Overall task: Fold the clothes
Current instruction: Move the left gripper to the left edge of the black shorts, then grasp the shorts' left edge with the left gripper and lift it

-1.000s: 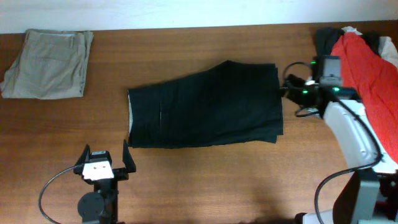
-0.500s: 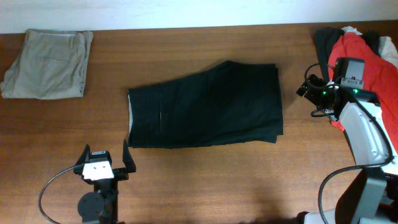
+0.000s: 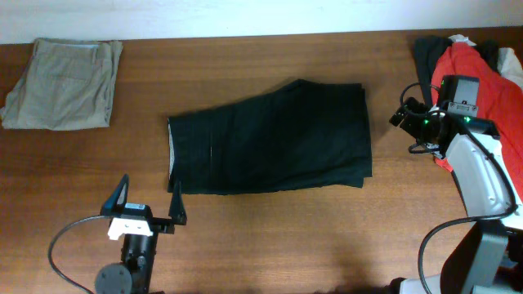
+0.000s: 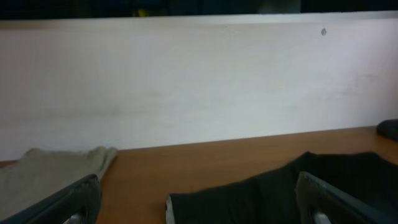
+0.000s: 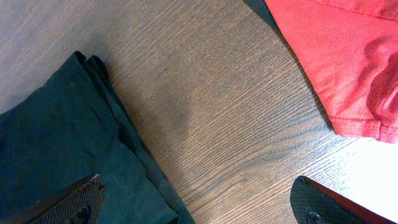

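Observation:
Black shorts (image 3: 270, 139) lie folded flat in the middle of the table; they also show in the left wrist view (image 4: 280, 193) and the right wrist view (image 5: 62, 143). My left gripper (image 3: 149, 200) is open and empty, just in front of the shorts' near left corner. My right gripper (image 3: 399, 116) is open and empty over bare wood, just right of the shorts' right edge. A red garment (image 3: 482, 90) lies on a pile at the far right, also in the right wrist view (image 5: 336, 56).
Folded khaki shorts (image 3: 61, 73) lie at the back left corner, also in the left wrist view (image 4: 43, 174). Dark clothes (image 3: 426, 51) lie under the red garment. A white wall (image 4: 199, 81) runs behind the table.
My right gripper drew back to the right, away from the shorts' right edge. My left gripper moved forward and tilted up toward the shorts' near left corner.

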`<state>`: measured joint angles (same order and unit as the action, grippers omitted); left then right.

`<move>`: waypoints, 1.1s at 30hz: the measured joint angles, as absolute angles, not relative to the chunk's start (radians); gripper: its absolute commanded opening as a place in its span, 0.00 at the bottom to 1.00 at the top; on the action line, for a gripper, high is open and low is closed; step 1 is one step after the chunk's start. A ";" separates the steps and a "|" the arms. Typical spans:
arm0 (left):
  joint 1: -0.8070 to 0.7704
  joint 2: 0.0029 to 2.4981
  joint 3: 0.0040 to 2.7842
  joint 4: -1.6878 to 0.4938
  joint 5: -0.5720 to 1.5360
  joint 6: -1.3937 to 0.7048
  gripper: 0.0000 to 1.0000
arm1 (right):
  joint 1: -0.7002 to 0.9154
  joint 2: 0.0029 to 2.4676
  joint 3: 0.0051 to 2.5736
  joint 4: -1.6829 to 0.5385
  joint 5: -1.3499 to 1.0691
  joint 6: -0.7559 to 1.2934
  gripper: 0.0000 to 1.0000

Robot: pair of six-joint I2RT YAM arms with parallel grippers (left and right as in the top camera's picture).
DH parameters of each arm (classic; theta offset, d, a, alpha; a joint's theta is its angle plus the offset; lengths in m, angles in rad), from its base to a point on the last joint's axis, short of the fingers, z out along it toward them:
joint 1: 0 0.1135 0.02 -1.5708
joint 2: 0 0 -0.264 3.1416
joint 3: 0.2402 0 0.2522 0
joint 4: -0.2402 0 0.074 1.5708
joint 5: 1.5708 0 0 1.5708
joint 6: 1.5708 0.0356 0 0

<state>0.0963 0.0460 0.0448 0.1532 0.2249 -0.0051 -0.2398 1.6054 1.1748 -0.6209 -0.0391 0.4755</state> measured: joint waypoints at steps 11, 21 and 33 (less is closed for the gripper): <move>0.096 1.094 0.793 -0.223 0.525 -0.012 0.99 | -0.240 1.605 1.175 -0.621 -0.035 0.476 0.99; 0.096 1.528 1.159 -0.722 0.553 0.066 0.99 | -0.240 1.605 1.175 -0.621 -0.035 0.476 0.99; 0.095 1.565 1.161 -0.669 0.427 0.079 0.99 | -0.240 1.605 1.175 -0.621 -0.035 0.476 0.99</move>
